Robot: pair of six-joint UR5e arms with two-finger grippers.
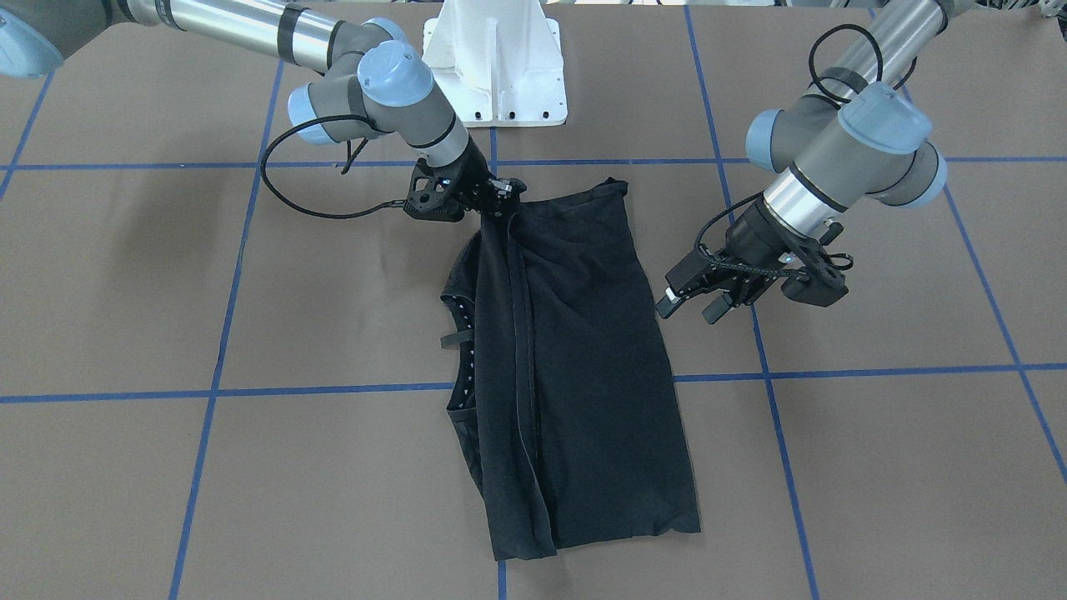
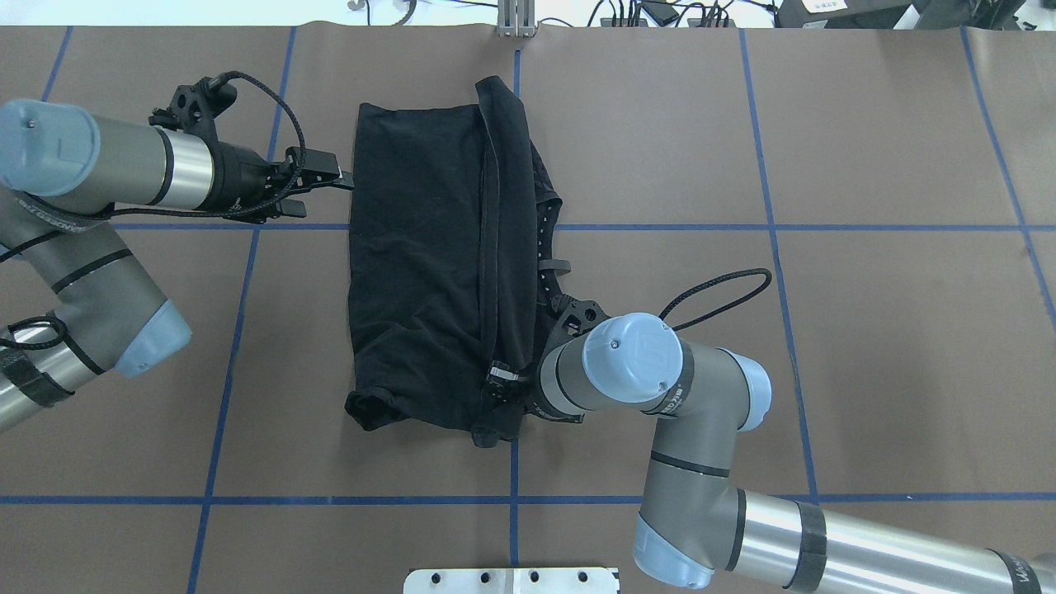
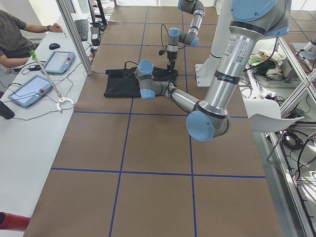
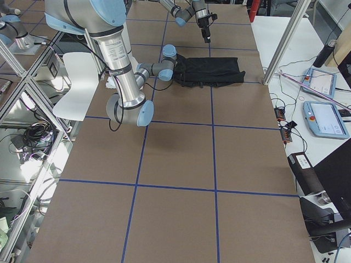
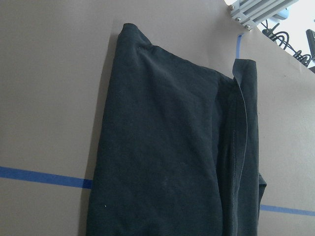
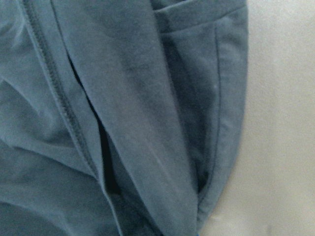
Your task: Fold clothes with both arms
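Overhead exterior view has the black short-sleeved fabric T-shirt (image 2: 421, 272) lying in the middle of the brown matte surface (image 2: 825, 346), across a blue tape line (image 2: 825, 227). It is already doubled lengthwise into a long panel, and its printed side is not on show. A raised hemmed edge (image 2: 491, 247) runs down the panel, the collar (image 2: 546, 247) peeks out on the right side, and a sleeve (image 2: 367, 408) bunches at the near left corner.

The right hand (image 2: 499, 388) is down on the shirt's near end. In the front-facing view it appears pinched shut on the hemmed fold, with cloth drawn up to it. The left hand (image 1: 688, 312) hovers just beside the shirt's long left edge, its fingers spread and empty.

The shirt looks light, limp and thin. It will likely sag and drape wherever it is not supported, and the stacked layers may slide over one another or peel apart if only the top one is caught. Nothing about it seems fragile.

Hemmed edges and corners are probably the best places to grip, since the stitching gives the fingers something firmer. The left hand would do well to take the near left corner of the shirt, pinching all layers together, so that both corners lift evenly and the panel stays taut rather than twisting.
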